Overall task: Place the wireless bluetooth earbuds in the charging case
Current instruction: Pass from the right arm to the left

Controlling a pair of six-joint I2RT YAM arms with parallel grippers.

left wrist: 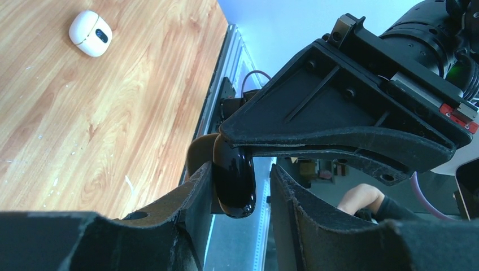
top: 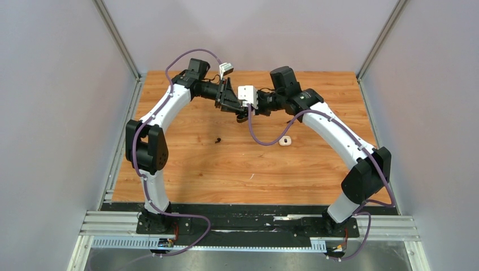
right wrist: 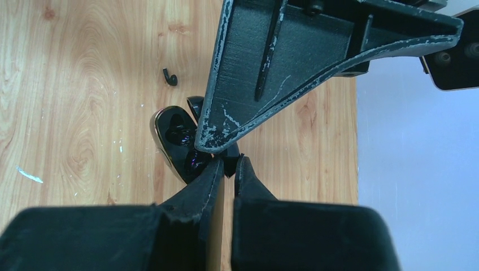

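From the left wrist, the left claw (left wrist: 242, 170) stands apart around the black case (left wrist: 234, 183), a glossy rounded shell seen edge-on. The shell leans on one finger, with daylight showing before the other. A matte black finger of the other claw crosses above it. A white case (left wrist: 90, 33), smooth and pebble-like, lies well apart on the wood-grain table (left wrist: 85, 141).

From the right wrist, the right claw (right wrist: 227, 162) is pinched almost together on the black case's edge. The shell gapes open, gilt-rimmed; whether a bud sits inside I cannot tell. A black earbud (right wrist: 170, 76), tiny and hooked, lies on the table beyond, its stem roughly in line with these fingers.

From above, both claws meet in the air. The earbud lies below them, nearer the bases and slightly to the left arm's side, so I judge that arm closer.
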